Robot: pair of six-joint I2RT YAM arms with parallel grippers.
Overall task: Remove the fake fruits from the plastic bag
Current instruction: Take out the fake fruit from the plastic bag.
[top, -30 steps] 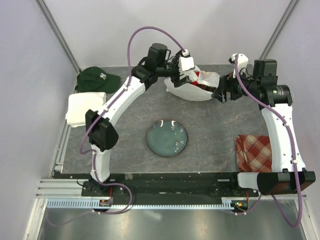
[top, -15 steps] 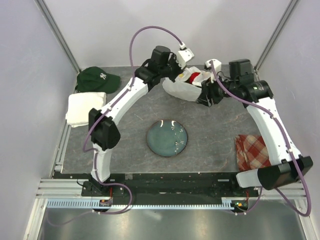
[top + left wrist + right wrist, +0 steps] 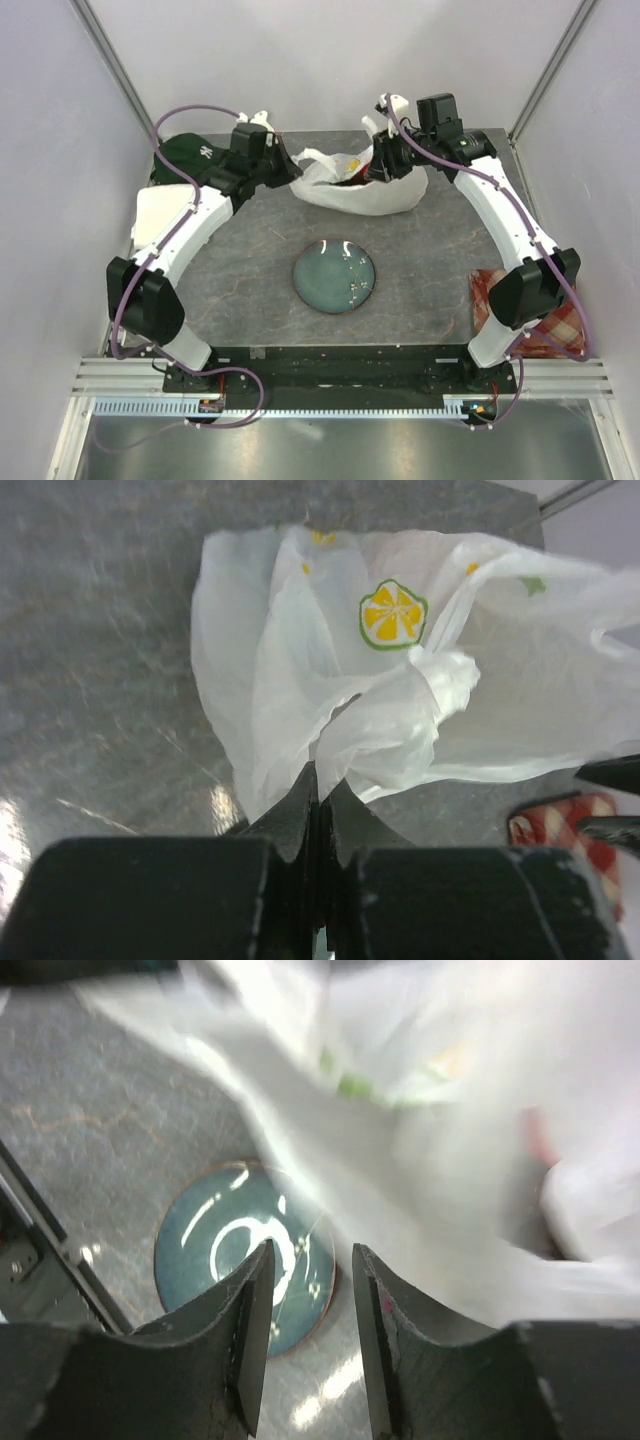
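Bag-opening looks like the step in hand. The left fingers (image 3: 296, 815) are pinched shut on a fold of the plastic bag (image 3: 400, 670), which lies at the far side of the worktop (image 3: 240, 250), beyond the plate (image 3: 335, 275). The right fingers (image 3: 250, 1330) stand half open at its mouth, gripping nothing. Next, probably, the right reaches inside while the left holds the edge. The fake fruits (image 3: 347, 181) show only as a dark red patch; their kinds and number are unclear.

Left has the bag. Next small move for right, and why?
Likely ease the right gripper into the bag opening. The left gripper is shut on the bag's edge, while the right one's jaws stand apart with nothing between them, right beside the bag.
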